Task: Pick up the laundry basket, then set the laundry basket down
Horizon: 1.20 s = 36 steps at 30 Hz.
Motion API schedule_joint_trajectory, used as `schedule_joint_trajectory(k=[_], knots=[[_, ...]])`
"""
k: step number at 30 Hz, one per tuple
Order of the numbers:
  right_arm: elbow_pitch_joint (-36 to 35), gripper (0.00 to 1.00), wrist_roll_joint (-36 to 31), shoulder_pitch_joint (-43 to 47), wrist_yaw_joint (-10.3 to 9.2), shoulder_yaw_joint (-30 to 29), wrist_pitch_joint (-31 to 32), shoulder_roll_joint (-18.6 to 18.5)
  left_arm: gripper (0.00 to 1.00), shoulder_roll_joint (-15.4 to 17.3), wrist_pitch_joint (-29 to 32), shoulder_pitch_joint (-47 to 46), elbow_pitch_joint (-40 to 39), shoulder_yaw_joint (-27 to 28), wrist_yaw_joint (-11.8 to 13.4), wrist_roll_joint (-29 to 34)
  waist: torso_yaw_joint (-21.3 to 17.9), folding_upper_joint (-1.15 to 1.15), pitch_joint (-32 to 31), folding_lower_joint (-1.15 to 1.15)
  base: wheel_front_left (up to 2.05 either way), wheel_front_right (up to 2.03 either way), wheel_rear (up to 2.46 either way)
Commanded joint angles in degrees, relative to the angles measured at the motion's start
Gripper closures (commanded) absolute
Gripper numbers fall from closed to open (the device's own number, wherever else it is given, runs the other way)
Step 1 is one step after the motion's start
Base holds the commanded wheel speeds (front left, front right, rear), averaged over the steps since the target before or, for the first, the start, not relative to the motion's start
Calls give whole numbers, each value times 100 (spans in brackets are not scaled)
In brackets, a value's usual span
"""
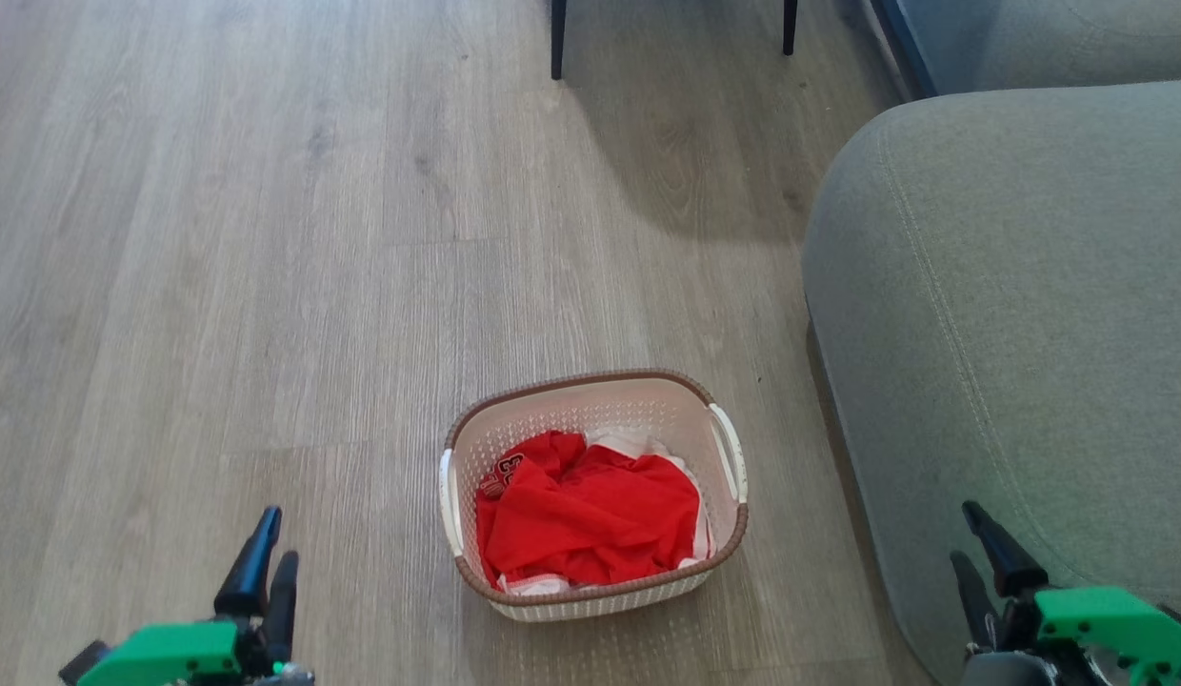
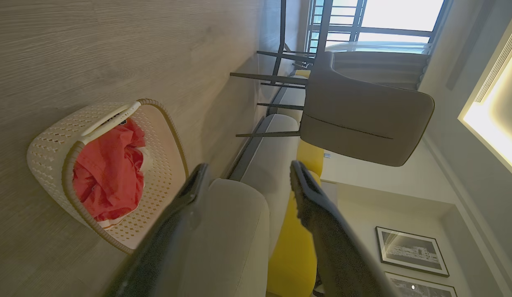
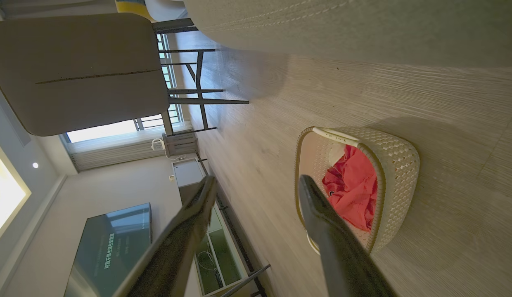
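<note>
Fingers point(image 2: 186, 214) of the left pincer point(image 2: 248, 164) stand well apart, with the sofa point(image 2: 235, 231) showing in the gap, and they hold and touch nothing. The right pincer point(image 3: 257, 177) is likewise spread, its two dark fingers clear of everything, with bare floor point(image 3: 260, 136) between the tips. The laundry basket point(image 1: 571, 606) sits upright on the wooden floor, ahead of the robot and between the two pincers, well apart from both. It is about midway across the view; on the right side the grey sofa borders the floor, and a strip of floor separates the two. A crumpled red garment point(image 1: 590, 519) lies inside it over some white cloth point(image 1: 638, 441). Its white handles point(image 1: 729, 453) are at its left and right ends. Dark chair legs point(image 1: 557, 38) stand on the floor farther off.
</note>
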Motion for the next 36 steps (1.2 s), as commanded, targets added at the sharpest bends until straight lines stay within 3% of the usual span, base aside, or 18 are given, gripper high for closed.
schedule_joint_trajectory(k=[1, 18, 36], knots=[[-188, 0, -20, -183, 0, 56, -53, -19, 0, 33, -53, -226, -214, -37, -2, 28, 0, 0, -4, 0, 0, 0, 0], [-256, 0, -483, -227, -1, 286, -337, -33, 0, 40, -339, -203, -488, -174, 78, 544, -3, 0, -48, 0, 0, 0, 0], [-495, 0, -1976, -325, -3, 558, -656, -47, 0, 48, -659, -209, -801, -413, 355, 2031, -12, 0, -72, 0, 0, 0, 0]])
